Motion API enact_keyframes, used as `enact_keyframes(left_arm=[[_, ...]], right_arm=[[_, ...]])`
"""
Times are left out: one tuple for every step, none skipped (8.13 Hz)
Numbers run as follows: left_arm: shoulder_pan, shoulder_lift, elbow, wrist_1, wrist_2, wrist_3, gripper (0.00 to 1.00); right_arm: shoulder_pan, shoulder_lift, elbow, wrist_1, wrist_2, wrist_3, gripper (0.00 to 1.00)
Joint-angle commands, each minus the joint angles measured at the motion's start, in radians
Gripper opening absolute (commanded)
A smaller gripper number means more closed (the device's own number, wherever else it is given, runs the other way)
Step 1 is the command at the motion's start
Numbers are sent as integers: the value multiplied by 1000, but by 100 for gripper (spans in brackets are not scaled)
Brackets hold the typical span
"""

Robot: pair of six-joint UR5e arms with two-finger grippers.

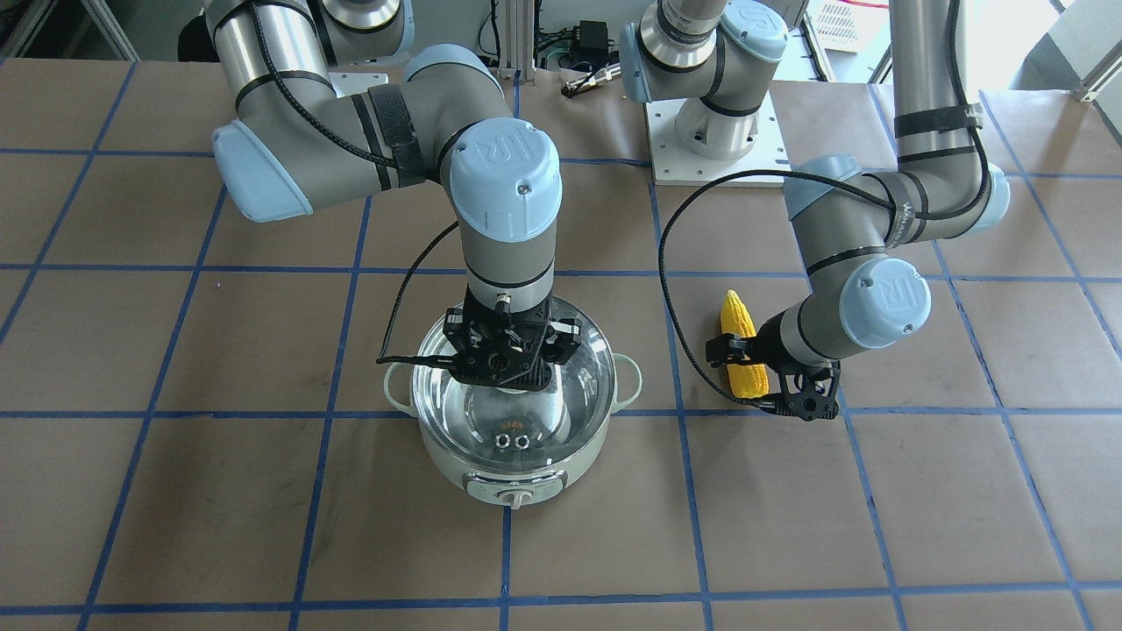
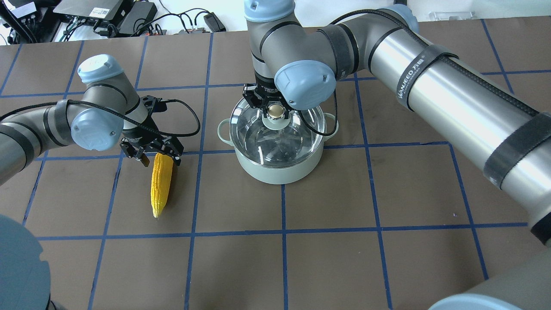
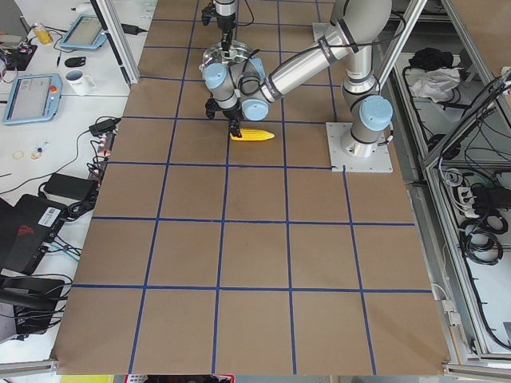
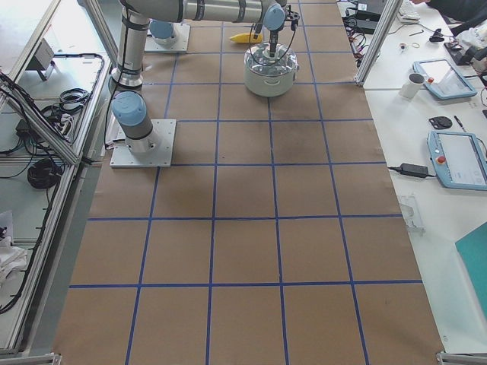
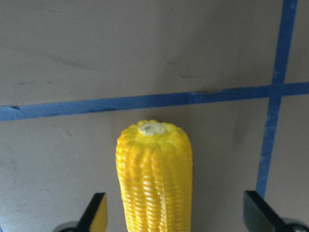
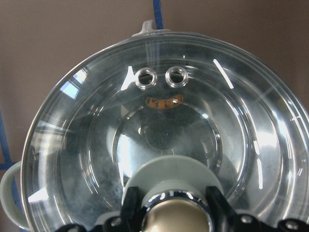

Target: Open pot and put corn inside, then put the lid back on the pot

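Mint-green pot (image 2: 280, 172), clear lid (image 2: 258, 137), bright yellow corn (image 2: 161, 181), brown table (image 2: 387, 193) gridded with blue tape (image 2: 283, 258).

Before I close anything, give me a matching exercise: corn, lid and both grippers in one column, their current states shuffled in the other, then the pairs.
Things:
1. corn
2. lid
3. left gripper
4. right gripper

States:
A. shut on the knob
B. open, one finger on each side of a thing, not touching it
C. lying on the table
D. seated on the pot

Pairs: 1-C, 2-D, 3-B, 4-A
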Motion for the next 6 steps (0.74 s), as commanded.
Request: enact_keyframes(left_arm=[[0,-17,-18,37,40,-2,100],[0,-21,-36,60,40,-2,100],[0,-24,-47,77,42,-2,100],[0,-24,-49,86,42,-3,100],[0,-24,-49,88,40,0,78],[0,-23,-49,88,37,5,32]], right_arm=[[0,-36,-1,1,-2,-4,27],[0,-77,0,8,-2,-13,26],[-3,-120,-1,26,-2,-24,26],[-23,-174,-3,76,-5,-69,26],[-78,-222,-3,160,-5,-124,26],[-185,-290,0,261,19,-172,25]])
